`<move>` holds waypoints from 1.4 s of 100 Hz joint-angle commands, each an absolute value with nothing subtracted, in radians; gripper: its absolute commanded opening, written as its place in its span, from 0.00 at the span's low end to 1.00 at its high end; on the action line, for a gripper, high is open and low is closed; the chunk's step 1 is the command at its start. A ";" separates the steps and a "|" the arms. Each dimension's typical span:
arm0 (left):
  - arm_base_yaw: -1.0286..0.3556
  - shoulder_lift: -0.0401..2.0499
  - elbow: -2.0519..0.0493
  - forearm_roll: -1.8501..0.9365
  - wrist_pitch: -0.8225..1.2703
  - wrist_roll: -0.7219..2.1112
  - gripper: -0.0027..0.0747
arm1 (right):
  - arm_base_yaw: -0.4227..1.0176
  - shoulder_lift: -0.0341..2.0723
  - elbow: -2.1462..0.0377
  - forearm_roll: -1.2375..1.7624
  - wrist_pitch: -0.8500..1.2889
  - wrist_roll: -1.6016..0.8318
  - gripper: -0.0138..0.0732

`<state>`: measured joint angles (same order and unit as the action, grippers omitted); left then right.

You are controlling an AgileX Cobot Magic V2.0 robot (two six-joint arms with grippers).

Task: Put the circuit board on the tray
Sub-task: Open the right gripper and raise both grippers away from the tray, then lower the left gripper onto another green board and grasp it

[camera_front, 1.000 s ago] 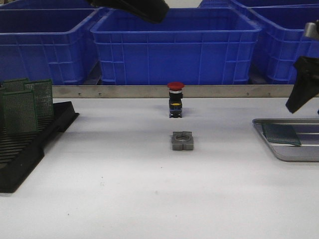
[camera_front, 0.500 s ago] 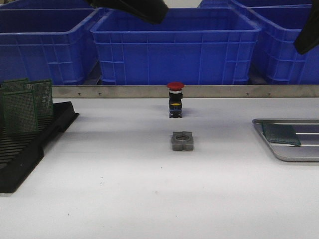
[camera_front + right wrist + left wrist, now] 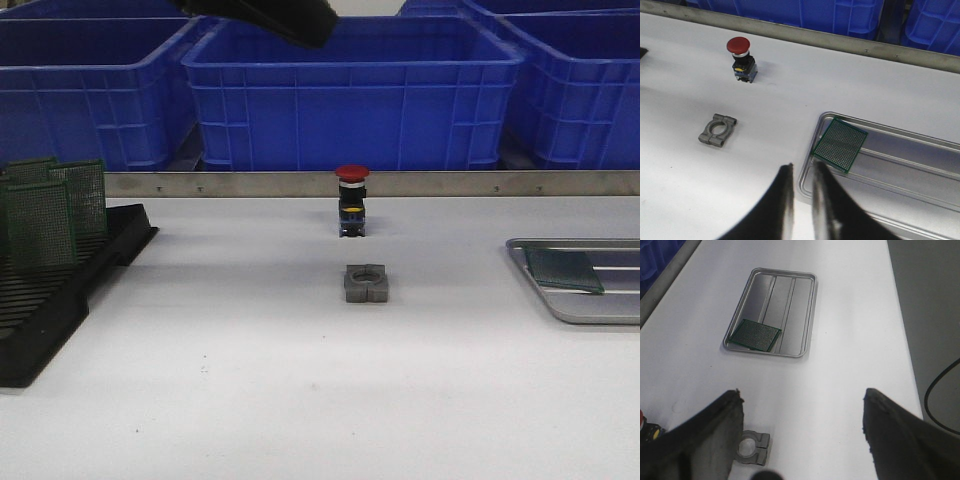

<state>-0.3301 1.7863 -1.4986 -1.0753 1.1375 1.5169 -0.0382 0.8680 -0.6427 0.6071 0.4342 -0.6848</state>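
The silver-grey tray [image 3: 560, 308] lies at the table's right edge. A green circuit board [image 3: 563, 268] lies flat in its far-left corner, touched by nothing. Tray [image 3: 810, 315] and board [image 3: 756, 334] also show in the left wrist view, and the tray [image 3: 900, 175] and board [image 3: 840, 145] in the right wrist view. My right gripper [image 3: 802, 170] hangs above the tray's left rim, its jaws a narrow gap apart and empty; it is out of the front view. My left gripper [image 3: 802, 400] is wide open and empty, high over the table; its dark body shows at the top of the front view [image 3: 260, 15].
A black slotted rack [image 3: 40, 320] with upright green boards [image 3: 40, 225] stands at the left. A red push button [image 3: 352, 200] and a grey metal clamp [image 3: 366, 283] sit mid-table. Blue bins [image 3: 350, 90] line the back behind a metal rail.
My right gripper has risen from beside the tray and left the front view. The board stays flat in the tray. The left arm has not moved.
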 commanded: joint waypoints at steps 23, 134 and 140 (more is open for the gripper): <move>-0.330 1.734 -1.530 -1.145 1.140 1.510 0.64 | -0.035 0.568 -0.526 0.652 0.385 -0.698 0.03; -0.223 1.588 -1.556 -0.276 1.277 1.234 0.51 | -0.035 0.133 -0.411 0.654 0.405 -0.698 0.03; -0.198 1.588 -1.549 -0.274 1.277 1.234 0.51 | -0.035 0.133 -0.411 0.654 0.405 -0.698 0.03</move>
<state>-0.2261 1.6360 -1.5250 -0.2502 1.2349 1.2490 -0.0382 0.1231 -0.3905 0.6317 0.4665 -0.6919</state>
